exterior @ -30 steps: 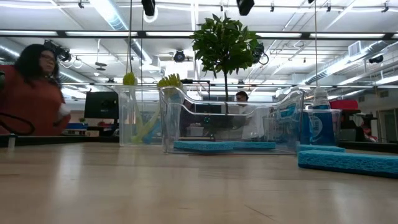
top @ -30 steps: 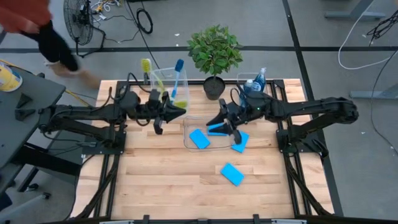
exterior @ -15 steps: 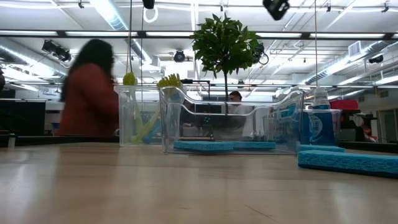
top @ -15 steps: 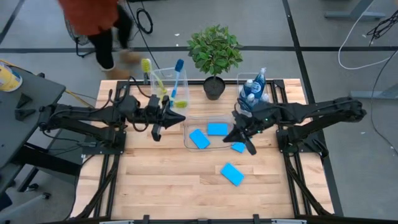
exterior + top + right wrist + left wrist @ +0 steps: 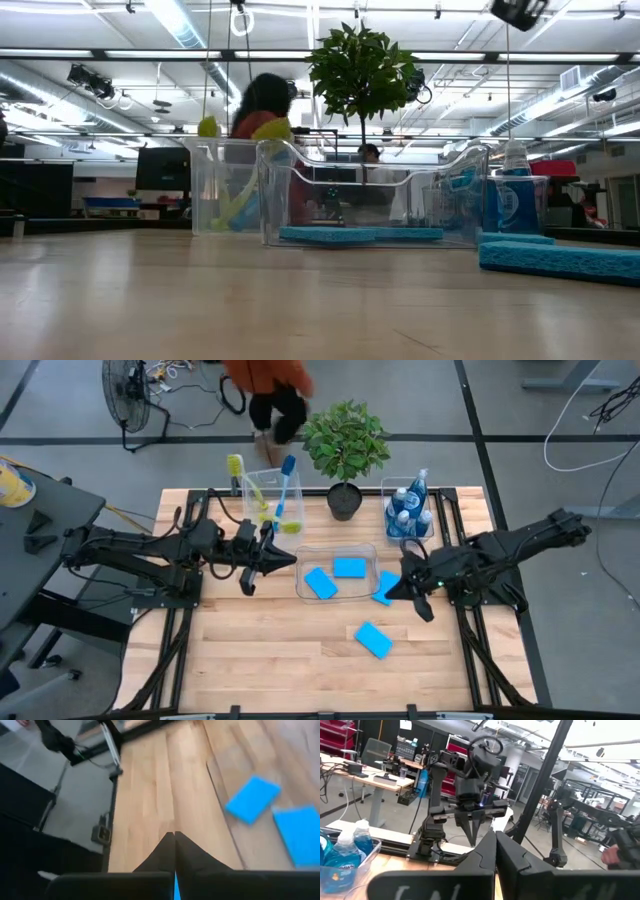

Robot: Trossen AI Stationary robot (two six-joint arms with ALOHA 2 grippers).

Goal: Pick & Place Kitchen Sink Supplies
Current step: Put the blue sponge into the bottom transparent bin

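Two blue sponges [image 5: 320, 582] [image 5: 350, 567] lie flat in the low clear bin [image 5: 336, 550]. A third sponge [image 5: 382, 585] lies on the table just right of that bin, and a fourth [image 5: 373, 640] nearer the front. Dish brushes [image 5: 287, 468] stand in a tall clear bin [image 5: 262, 495]. Small bottles of blue liquid [image 5: 408, 510] fill a bin at the far right. My right gripper [image 5: 397, 594] hangs shut, high over the third sponge. My left gripper [image 5: 285, 557] is shut, level, left of the low bin.
A potted plant [image 5: 345, 445] stands at the far edge between the brush bin and the bottle bin. Bare wood [image 5: 260, 640] spreads over the near half of the table. A person [image 5: 268, 380] walks past beyond the far edge.
My right gripper has shut. It has drawn back toward the table's right and near edges, turning as it went. My left gripper has swung a little toward the near edge. A person has walked past behind.
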